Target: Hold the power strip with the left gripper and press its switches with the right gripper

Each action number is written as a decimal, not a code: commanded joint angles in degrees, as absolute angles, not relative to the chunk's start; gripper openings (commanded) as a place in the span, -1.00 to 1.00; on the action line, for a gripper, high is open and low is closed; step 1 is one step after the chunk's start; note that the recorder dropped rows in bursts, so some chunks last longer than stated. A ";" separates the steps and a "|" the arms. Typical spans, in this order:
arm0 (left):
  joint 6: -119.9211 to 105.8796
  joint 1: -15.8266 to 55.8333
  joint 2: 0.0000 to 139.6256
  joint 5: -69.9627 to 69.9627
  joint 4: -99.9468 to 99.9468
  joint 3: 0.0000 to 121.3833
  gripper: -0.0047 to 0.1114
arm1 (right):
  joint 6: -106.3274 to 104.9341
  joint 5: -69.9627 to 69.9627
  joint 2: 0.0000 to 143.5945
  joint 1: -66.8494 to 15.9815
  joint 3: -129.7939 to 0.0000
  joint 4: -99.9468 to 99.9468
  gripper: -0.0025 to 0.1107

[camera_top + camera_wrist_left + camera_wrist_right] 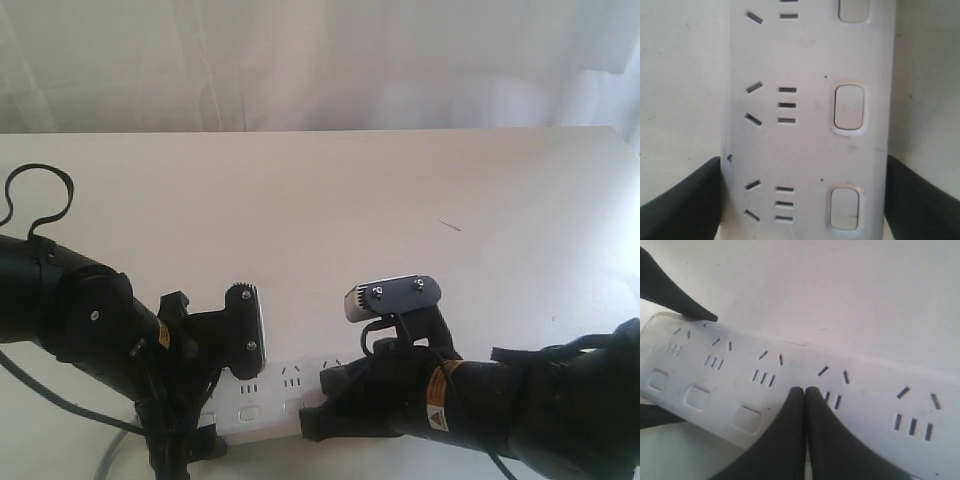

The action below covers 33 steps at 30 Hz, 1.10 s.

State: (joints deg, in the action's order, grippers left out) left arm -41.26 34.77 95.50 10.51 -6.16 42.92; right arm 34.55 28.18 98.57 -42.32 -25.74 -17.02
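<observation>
Two fingers (685,200) of the left gripper (802,162) are clamping the power strip (268,398) lying on the table (350,190), while the right gripper (805,390), tips together, is reaching over it beside three switches (747,419); its arm's orange-and-white label (437,412) is unreadable.

On table (320,200), near edge: power strip (270,395). Its left part sits between the left gripper (802,200) fingers. Further right, right gripper (804,392) over it.
</observation>
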 commanded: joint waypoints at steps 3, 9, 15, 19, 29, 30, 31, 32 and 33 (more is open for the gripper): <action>-42.04 34.96 98.33 17.47 -3.71 40.75 -0.92 | 45.33 21.51 100.11 -42.33 -24.55 -31.07 -0.96; -41.78 34.96 98.33 17.57 -3.80 40.75 -0.92 | 44.84 16.79 100.11 -42.33 -24.55 -30.17 -0.96; -41.78 34.96 98.33 17.57 -3.80 40.75 -0.92 | 39.57 16.10 99.99 -42.24 -24.55 -26.89 -0.96; -41.78 34.96 98.33 17.57 -3.80 40.75 -0.92 | 33.47 14.27 98.53 -42.24 -24.55 -19.47 -0.96; -41.78 34.96 98.33 17.57 -3.80 40.75 -0.92 | 30.00 12.73 95.39 -42.24 -24.55 -15.44 -0.96; -41.78 34.96 98.33 17.57 -3.80 40.75 -0.92 | 30.00 12.73 95.39 -42.24 -24.55 -15.44 -0.96; -41.78 34.96 98.33 17.57 -3.80 40.75 -0.92 | 30.00 12.61 95.39 -42.24 -24.46 -15.43 -0.96; -41.78 34.96 98.33 17.57 -3.80 40.75 -0.92 | 30.00 12.77 95.39 -42.24 -24.18 -15.43 -0.96; -41.78 34.96 98.33 17.57 -3.80 40.75 -0.92 | 30.00 13.08 95.39 -42.24 -24.02 -15.43 -0.96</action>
